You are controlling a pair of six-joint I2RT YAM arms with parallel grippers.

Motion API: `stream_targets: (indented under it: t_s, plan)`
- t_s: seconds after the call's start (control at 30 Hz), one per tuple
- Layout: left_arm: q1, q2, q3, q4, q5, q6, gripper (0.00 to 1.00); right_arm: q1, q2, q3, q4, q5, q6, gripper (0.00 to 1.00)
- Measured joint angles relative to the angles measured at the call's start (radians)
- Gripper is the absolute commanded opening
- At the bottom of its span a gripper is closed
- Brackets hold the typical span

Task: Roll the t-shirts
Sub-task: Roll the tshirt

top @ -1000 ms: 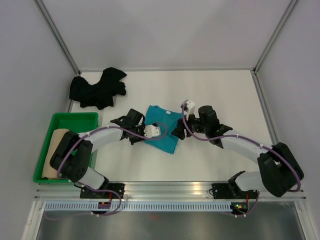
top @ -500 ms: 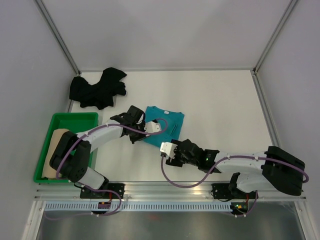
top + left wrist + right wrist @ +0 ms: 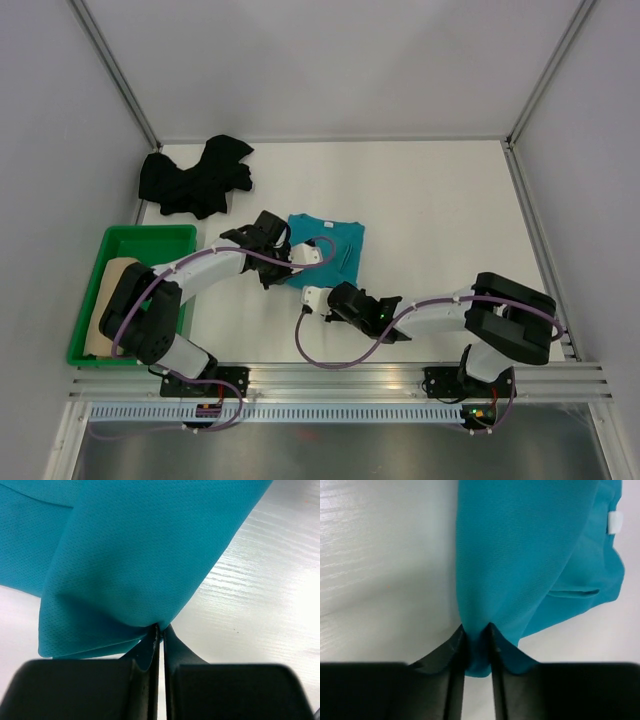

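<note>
Teal t-shirt (image 3: 328,245): lying folded near the middle of the bench (image 3: 440,200), with its near edge being taken up at two points. Left tool (image 3: 160,628): jaws pressing fully together on a thin fold at the shirt's near-left corner, the cloth tenting away from the pinch. Right tool (image 3: 477,632): reaching across from the right to the same near edge, jaws standing only narrowly apart, a bunch of teal fabric filling the gap and apparently being held. Black t-shirt (image 3: 195,180): lying crumpled at the far left, unrolled, well apart from both tools. Tan t-shirt (image 3: 108,305): sitting as a roll in the green tray (image 3: 150,232) at the near left. Risks, as judged: either small pinch could be slipping free once the roll starts. A tool may be catching only the top layer, so the fold would open. With the grips at opposite ends of the near edge, one side could be lagging and the roll going skewed.
</note>
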Motion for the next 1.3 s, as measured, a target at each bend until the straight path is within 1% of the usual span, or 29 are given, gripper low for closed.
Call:
stream_targets:
  t_s: [0.03, 0.07, 0.1, 0.27, 0.37, 0.4, 0.47, 0.5, 0.57, 0.6, 0.67, 0.73, 0.8, 1.0, 1.23, 1.3]
  plan:
    - [0.000, 0.000, 0.001, -0.004, 0.002, 0.000, 0.02, 0.000, 0.006, 0.006, -0.011, -0.002, 0.005, 0.20]
    - [0.000, 0.000, 0.002, -0.009, 0.005, 0.000, 0.02, 0.000, 0.010, 0.008, -0.018, 0.001, 0.006, 0.05]
    - [0.001, 0.000, 0.005, -0.017, 0.010, 0.000, 0.02, 0.000, 0.011, 0.011, -0.025, 0.002, 0.005, 0.00]
    - [0.019, 0.000, 0.034, -0.067, 0.050, 0.000, 0.02, -0.005, -0.026, 0.019, -0.089, -0.018, 0.046, 0.00]
    - [0.025, -0.007, 0.055, -0.101, 0.070, 0.000, 0.04, -0.023, -0.085, 0.025, -0.153, -0.092, 0.085, 0.00]
    - [0.026, -0.012, 0.062, -0.109, 0.071, 0.000, 0.07, -0.034, -0.104, 0.029, -0.172, -0.125, 0.100, 0.00]
    - [0.026, -0.017, 0.078, -0.124, 0.077, 0.000, 0.21, -0.058, -0.134, 0.034, -0.191, -0.190, 0.133, 0.00]
    - [0.026, -0.017, 0.087, -0.125, 0.079, -0.001, 0.37, -0.087, -0.141, 0.035, -0.195, -0.225, 0.149, 0.00]
    - [0.026, -0.017, 0.103, -0.125, 0.086, -0.005, 0.45, -0.140, -0.146, 0.035, -0.196, -0.290, 0.182, 0.00]
    - [0.026, -0.017, 0.111, -0.125, 0.093, -0.008, 0.52, -0.171, -0.146, 0.035, -0.196, -0.326, 0.197, 0.00]
    - [0.026, -0.017, 0.118, -0.121, 0.105, -0.006, 0.59, -0.231, -0.146, 0.035, -0.196, -0.383, 0.222, 0.00]
    - [0.025, -0.017, 0.118, -0.123, 0.116, -0.002, 0.62, -0.275, -0.146, 0.035, -0.196, -0.430, 0.238, 0.00]
    - [0.023, -0.018, 0.118, -0.124, 0.122, 0.010, 0.70, -0.295, -0.148, 0.035, -0.195, -0.467, 0.247, 0.00]
    - [0.022, -0.018, 0.104, -0.100, 0.123, 0.081, 0.72, -0.340, -0.152, 0.034, -0.174, -0.581, 0.279, 0.00]
    - [0.017, -0.023, -0.014, 0.046, 0.110, 0.181, 0.73, -0.372, -0.165, 0.015, -0.147, -0.676, 0.290, 0.00]
    - [0.017, -0.021, -0.028, 0.089, 0.098, 0.201, 0.70, -0.377, -0.165, 0.015, -0.147, -0.695, 0.290, 0.00]
